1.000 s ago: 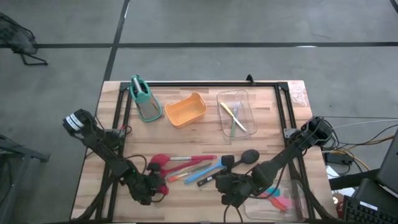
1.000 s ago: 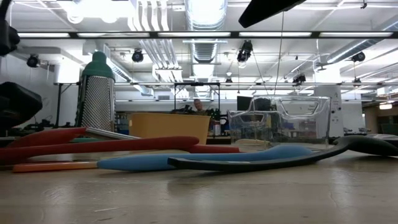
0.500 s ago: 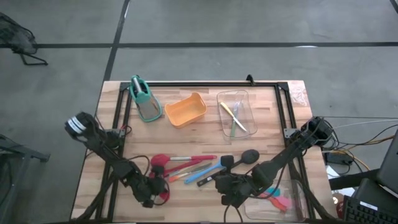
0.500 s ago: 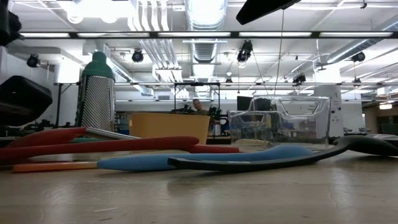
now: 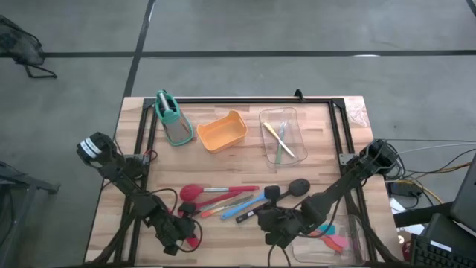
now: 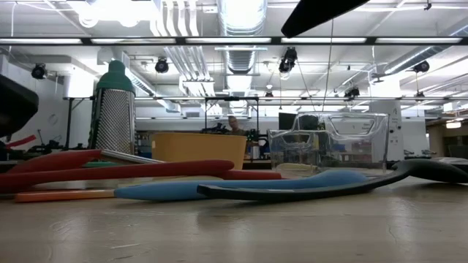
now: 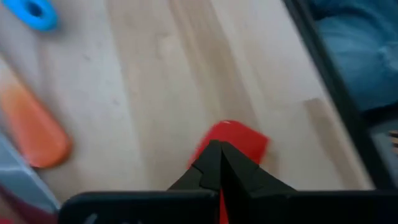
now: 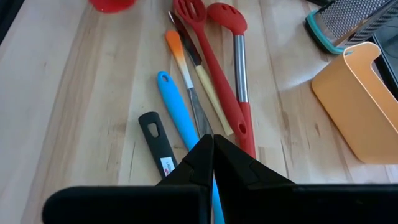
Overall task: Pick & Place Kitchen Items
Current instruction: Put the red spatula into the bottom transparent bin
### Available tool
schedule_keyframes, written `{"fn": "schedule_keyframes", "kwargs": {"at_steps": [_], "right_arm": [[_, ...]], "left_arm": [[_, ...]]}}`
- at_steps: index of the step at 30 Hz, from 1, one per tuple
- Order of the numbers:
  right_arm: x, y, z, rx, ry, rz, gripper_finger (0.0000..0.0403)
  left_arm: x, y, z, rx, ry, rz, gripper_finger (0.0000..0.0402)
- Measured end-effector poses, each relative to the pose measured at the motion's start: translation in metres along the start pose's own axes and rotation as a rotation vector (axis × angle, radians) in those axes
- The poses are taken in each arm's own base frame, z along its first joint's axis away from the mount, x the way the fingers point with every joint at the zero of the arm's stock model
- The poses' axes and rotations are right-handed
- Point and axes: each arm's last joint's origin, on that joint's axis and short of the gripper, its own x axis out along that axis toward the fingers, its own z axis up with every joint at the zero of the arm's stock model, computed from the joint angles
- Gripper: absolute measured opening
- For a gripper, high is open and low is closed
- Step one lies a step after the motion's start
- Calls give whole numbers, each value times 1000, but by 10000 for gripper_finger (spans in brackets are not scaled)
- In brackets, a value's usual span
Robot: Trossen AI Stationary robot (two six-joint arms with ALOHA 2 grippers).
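I'm seeing the left gripper [image 5: 177, 237] clamping a red spatula [image 7: 231, 141] at the table's [image 5: 245, 156] front left. The right gripper [image 5: 269, 220], fingers together and empty, is hovering over the utensil pile [image 5: 223, 199] mid-table, above a blue handle [image 8: 176, 114].

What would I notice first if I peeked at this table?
The bright bunch of utensils lying near the table's front edge: red, orange, blue and black handles side by side. The left gripper is shut on a red spatula close to them, while the right gripper waits by the blue and black handles. Farther back stand an orange tub and a clear tray.
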Motion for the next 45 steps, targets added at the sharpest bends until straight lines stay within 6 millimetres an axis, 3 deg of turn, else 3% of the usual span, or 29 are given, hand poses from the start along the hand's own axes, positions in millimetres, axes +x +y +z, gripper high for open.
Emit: {"fn": "schedule_keyframes", "kwargs": {"at_steps": [10, 22, 33, 39, 45], "right_arm": [[0, 0, 2, 6, -15, 5, 8], [0, 1, 2, 6, -16, 6, 8], [0, 1, 2, 6, -16, 8, 8], [0, 1, 2, 8, -18, 8, 8], [0, 1, 2, 8, -19, 9, 8]], "left_arm": [[-8, -2, -5, -224, 223, 6, 37], [-14, -12, 21, -63, 79, 76, 131], [10, -12, 8, -14, 65, 68, 228], [20, -11, -2, 41, 107, 103, 237], [37, -10, -26, 75, 179, 155, 236]]}}
